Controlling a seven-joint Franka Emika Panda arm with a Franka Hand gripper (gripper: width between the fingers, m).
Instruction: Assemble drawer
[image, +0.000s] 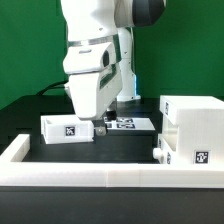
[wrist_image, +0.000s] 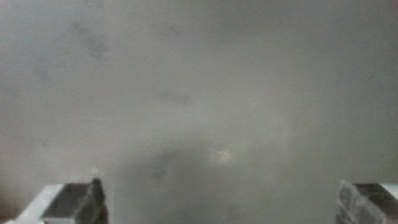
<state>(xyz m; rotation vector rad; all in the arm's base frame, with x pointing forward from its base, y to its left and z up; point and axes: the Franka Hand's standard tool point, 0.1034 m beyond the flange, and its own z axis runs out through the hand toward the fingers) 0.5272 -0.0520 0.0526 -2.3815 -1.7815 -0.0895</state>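
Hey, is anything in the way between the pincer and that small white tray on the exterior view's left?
Nothing visible is. The open pincer hangs just right of the tray, at its end nearer the arm's base. The wrist view shows only a blurred pale surface ahead of it, too blurred to name.

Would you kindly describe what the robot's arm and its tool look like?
The arm is glossy white with rounded, bulky segments and a black cap at one joint. The tool has a boxy white body; its two fingers look pale grey in the wrist view. No markings are legible.
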